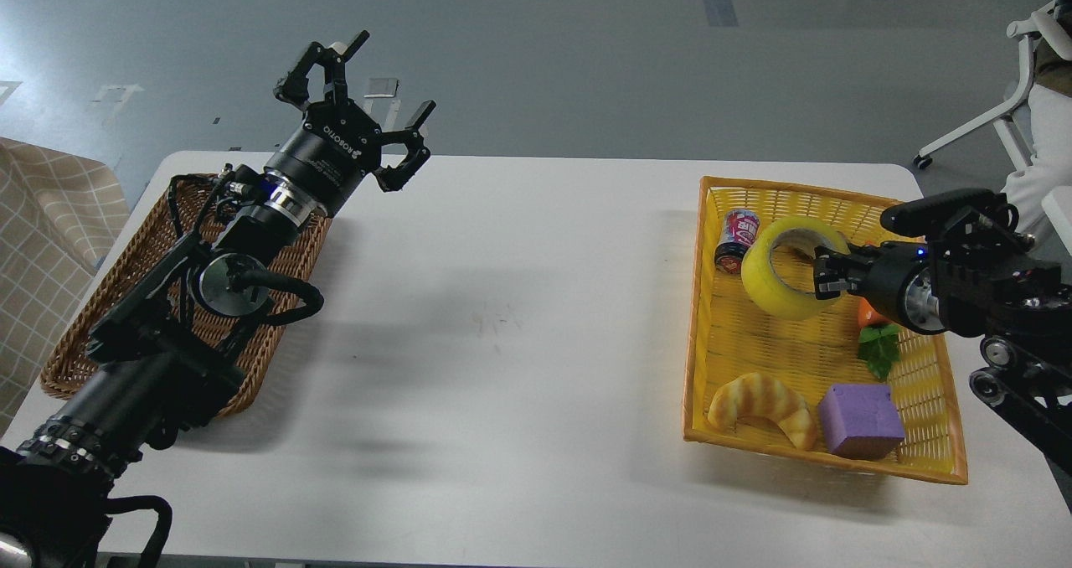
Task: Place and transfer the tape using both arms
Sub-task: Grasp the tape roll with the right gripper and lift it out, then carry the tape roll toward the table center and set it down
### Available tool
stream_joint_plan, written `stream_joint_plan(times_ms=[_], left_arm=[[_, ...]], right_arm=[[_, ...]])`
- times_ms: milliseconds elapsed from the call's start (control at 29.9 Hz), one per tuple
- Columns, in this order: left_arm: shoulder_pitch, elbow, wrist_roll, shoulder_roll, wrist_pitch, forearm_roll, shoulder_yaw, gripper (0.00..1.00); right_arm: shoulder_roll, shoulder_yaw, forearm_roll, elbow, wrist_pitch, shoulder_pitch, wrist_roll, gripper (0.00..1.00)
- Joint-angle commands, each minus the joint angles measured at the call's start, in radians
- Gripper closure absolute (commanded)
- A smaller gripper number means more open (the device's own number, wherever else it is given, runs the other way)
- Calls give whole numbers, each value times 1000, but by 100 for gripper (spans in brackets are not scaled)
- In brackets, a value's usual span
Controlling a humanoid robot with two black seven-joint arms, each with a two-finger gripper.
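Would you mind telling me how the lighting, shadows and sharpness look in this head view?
Head view: even, soft overhead light; the white table shows no harsh glare. The left arm casts a broad, faint shadow across the table's middle, and the yellow basket a thin one beside it. Focus is sharp on the tape; the right gripper is dark, its fingers hard to separate.

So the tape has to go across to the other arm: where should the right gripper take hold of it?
Grip the tape through its wall, one finger in the open core and one outside, coming from the right. It stands tilted in the yellow basket, hole facing the right gripper, which is there already.
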Motion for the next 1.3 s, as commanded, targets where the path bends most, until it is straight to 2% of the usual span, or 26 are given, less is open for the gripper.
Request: stream_joint_plan(times_ms=[0, 134, 234, 368, 501, 568, 1003, 1270], left_arm=[[-3, 1, 0, 0, 0, 0, -1, 2], [-3, 1, 0, 0, 0, 0, -1, 2], [-1, 1, 0, 1, 0, 1, -1, 2], [-3, -1, 0, 0, 0, 2, 1, 2], [-4, -1, 0, 3, 0, 2, 1, 2], [-8, -1, 0, 4, 0, 2, 1, 2], [-8, -2, 2, 4, 0, 2, 1, 2], [-9, -2, 0, 9, 0, 2, -1, 2]], right_arm=[[-25, 3, 69, 23, 0, 60, 1, 100], [-17, -8, 101, 6, 0, 143, 1, 100], [46, -37, 103, -19, 0, 181, 2, 100], [196, -65, 101, -135, 0, 223, 1, 100], [293, -80, 101, -210, 0, 259, 1, 100], [360, -141, 101, -265, 0, 302, 1, 100], [659, -284, 95, -468, 0, 378, -1, 100], [667, -365, 96, -537, 0, 390, -1, 100]])
